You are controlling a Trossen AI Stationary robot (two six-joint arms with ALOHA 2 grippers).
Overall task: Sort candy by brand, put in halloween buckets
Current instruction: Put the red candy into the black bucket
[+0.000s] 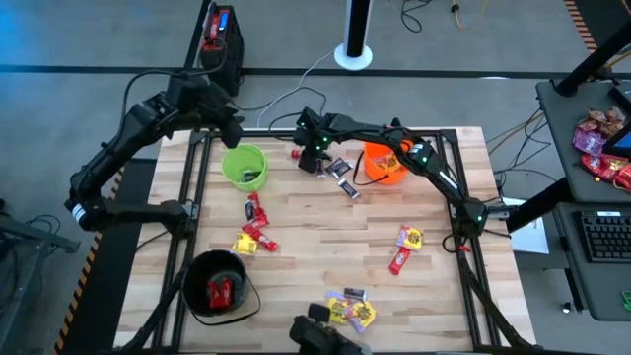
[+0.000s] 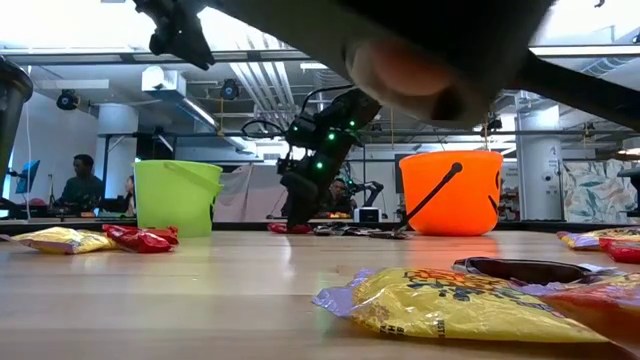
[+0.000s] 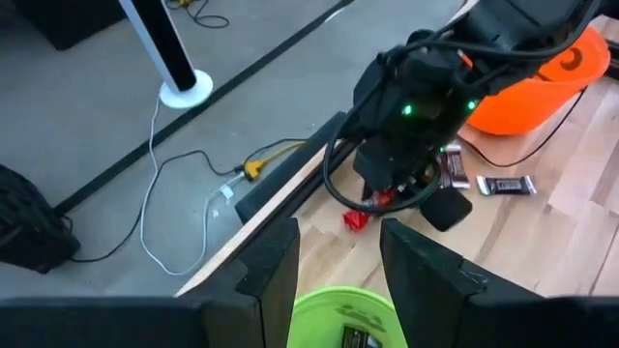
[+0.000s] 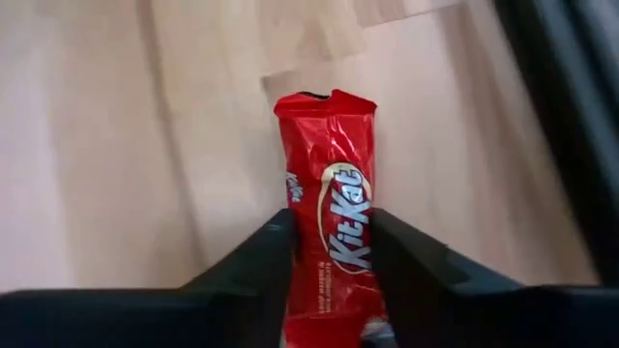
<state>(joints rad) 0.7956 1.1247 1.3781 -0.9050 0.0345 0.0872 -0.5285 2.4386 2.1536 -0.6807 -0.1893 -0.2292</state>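
Observation:
My right gripper (image 1: 309, 158) reaches to the table's far edge, between the lime green bucket (image 1: 245, 166) and the orange bucket (image 1: 386, 163), and is shut on a red KitKat candy (image 4: 331, 193). My left gripper (image 3: 338, 280) hovers open above the green bucket (image 3: 343, 319), which holds a dark candy. The black bucket (image 1: 217, 284) stands at the near left with red candy inside. Loose candies lie on the wood: red and yellow ones (image 1: 254, 229), dark ones (image 1: 341, 171), a yellow and a red one (image 1: 404, 247), and yellow ones (image 1: 351, 308). My right gripper pinches the red KitKat between its two fingers (image 4: 261, 266), one on each long side of the wrapper (image 4: 338, 237), near the end closest to the wrist. The fingers come slanting down from above. The candy's far end (image 4: 324, 106) lies flat on the wooden table.
The metal frame rails run along the table's far edge (image 1: 266, 130) and both sides. The right arm (image 1: 424, 163) stretches over the orange bucket. A side table with pink-red packets (image 1: 601, 143) stands off to the right. People sit in the room behind (image 2: 80, 185).

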